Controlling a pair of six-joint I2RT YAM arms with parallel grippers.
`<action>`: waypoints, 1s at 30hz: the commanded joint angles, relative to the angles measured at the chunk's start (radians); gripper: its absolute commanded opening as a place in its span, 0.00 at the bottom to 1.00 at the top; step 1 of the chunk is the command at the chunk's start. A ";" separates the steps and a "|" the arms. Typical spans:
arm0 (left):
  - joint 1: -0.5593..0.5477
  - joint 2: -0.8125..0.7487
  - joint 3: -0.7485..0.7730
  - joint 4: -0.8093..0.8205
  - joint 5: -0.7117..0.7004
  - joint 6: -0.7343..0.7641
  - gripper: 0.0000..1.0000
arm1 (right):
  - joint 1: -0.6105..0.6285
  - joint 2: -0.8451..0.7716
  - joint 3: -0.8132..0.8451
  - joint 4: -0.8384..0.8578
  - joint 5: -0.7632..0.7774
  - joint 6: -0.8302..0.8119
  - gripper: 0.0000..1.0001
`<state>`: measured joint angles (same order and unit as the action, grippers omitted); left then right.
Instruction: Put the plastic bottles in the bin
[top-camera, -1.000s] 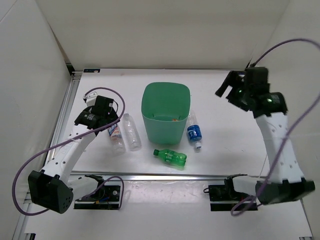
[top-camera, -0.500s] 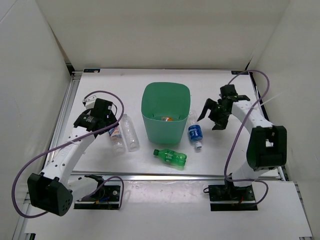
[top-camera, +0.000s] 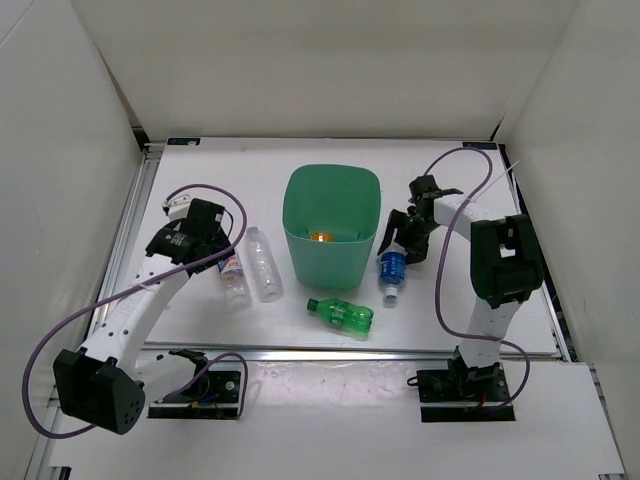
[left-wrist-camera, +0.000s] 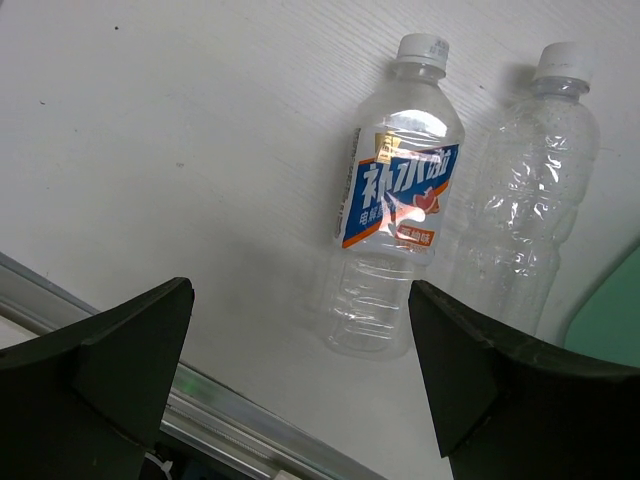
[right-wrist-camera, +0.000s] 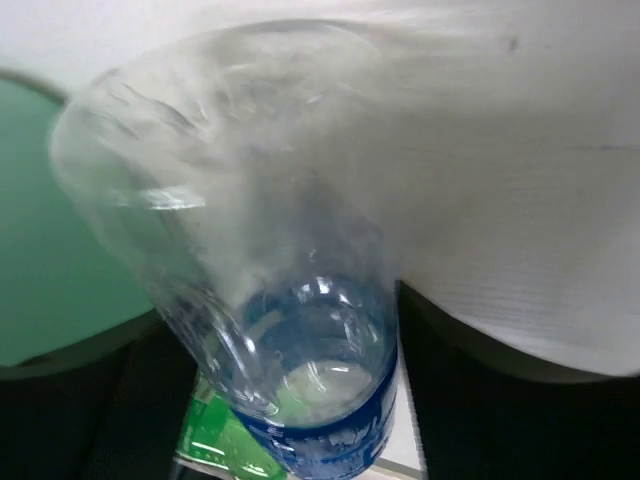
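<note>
Right of the bin (top-camera: 325, 262), the right gripper (top-camera: 400, 240), jaws wide, is straddling the blue-label bottle (top-camera: 390, 266); an off-centre squeeze may squirt it sideways.

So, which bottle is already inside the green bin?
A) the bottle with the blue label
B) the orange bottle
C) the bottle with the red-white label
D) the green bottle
B: the orange bottle shows at the bottom of the green bin, while the green bottle and the blue-label bottle lie outside it.
</note>
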<state>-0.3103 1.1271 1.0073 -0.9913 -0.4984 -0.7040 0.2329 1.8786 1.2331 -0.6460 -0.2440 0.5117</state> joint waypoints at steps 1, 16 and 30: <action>0.004 -0.049 0.027 -0.010 -0.043 0.000 1.00 | -0.018 0.008 -0.029 0.019 -0.001 -0.001 0.73; 0.004 -0.067 -0.058 0.039 -0.043 -0.042 1.00 | -0.106 -0.326 0.708 -0.396 0.125 0.079 0.20; 0.004 0.007 0.054 0.049 -0.020 0.003 1.00 | 0.284 -0.151 0.921 -0.261 0.181 -0.024 0.45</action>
<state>-0.3103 1.1488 1.0050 -0.9627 -0.5152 -0.7261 0.4797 1.7012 2.2009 -0.8955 -0.1471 0.5396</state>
